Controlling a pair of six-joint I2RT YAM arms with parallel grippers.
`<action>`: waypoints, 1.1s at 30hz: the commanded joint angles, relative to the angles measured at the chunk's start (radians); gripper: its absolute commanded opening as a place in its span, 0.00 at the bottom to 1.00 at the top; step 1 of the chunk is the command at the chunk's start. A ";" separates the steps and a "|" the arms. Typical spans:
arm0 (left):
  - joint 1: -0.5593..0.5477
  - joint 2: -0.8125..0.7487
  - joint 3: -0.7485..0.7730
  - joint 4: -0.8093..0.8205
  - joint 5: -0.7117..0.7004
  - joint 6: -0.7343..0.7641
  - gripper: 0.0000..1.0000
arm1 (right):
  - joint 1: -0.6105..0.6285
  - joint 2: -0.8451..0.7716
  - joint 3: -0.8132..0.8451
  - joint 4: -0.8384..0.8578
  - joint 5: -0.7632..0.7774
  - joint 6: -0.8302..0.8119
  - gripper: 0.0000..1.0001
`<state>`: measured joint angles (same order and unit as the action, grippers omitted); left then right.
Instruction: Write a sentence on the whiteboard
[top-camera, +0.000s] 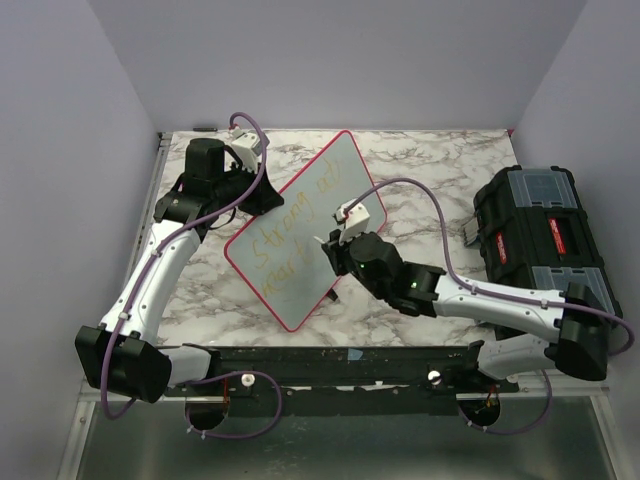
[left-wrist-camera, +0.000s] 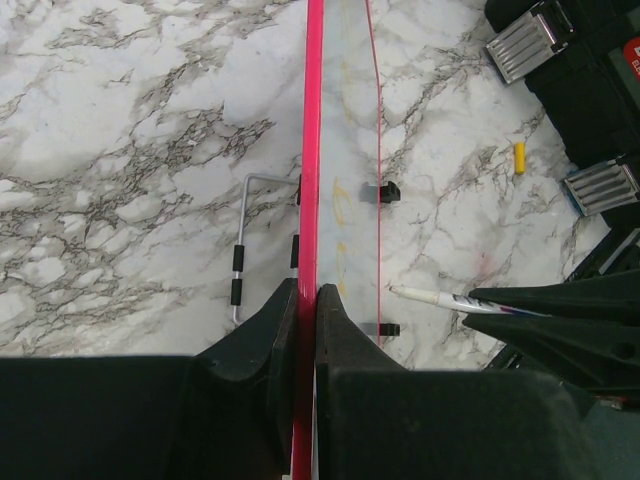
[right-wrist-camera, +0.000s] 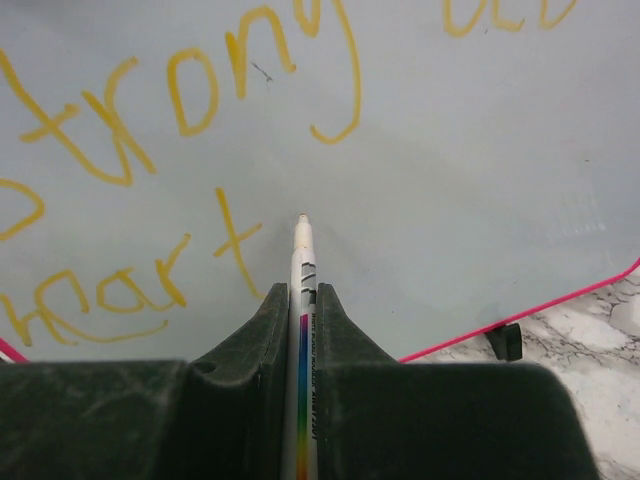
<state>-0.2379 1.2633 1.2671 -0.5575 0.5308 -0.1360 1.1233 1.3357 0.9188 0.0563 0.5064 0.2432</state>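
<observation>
The whiteboard (top-camera: 345, 180), pale grey with a red-pink rim, stands tilted in the middle of the marble table. My left gripper (left-wrist-camera: 308, 292) is shut on its red rim (left-wrist-camera: 314, 150) at the upper-left edge, and it shows in the top view as well (top-camera: 264, 198). The sentence (top-camera: 290, 235) is in yellow handwriting on two lines: "strong" (right-wrist-camera: 180, 90) with another word after it, and "heart" (right-wrist-camera: 110, 285) below. My right gripper (right-wrist-camera: 303, 292) is shut on a white marker (right-wrist-camera: 303, 262). Its tip points at the board just right of the last "t". I cannot tell if the tip touches.
A black toolbox (top-camera: 540, 230) sits at the right side of the table. A small yellow cap (left-wrist-camera: 519, 157) lies on the marble near it. A bent wire stand (left-wrist-camera: 245, 250) shows behind the board, and small black feet (left-wrist-camera: 389, 191) stick out of the board's lower edge.
</observation>
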 joint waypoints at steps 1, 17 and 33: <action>-0.005 -0.021 0.011 -0.012 -0.051 0.060 0.00 | -0.034 -0.078 -0.038 0.060 -0.003 -0.002 0.01; -0.005 -0.021 0.014 -0.013 -0.052 0.061 0.00 | -0.181 -0.077 -0.101 0.113 -0.210 0.043 0.01; -0.008 -0.021 0.011 -0.011 -0.053 0.061 0.00 | -0.182 0.022 -0.041 0.128 -0.283 0.033 0.01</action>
<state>-0.2382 1.2629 1.2671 -0.5602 0.5304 -0.1360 0.9470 1.3373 0.8410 0.1562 0.2707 0.2790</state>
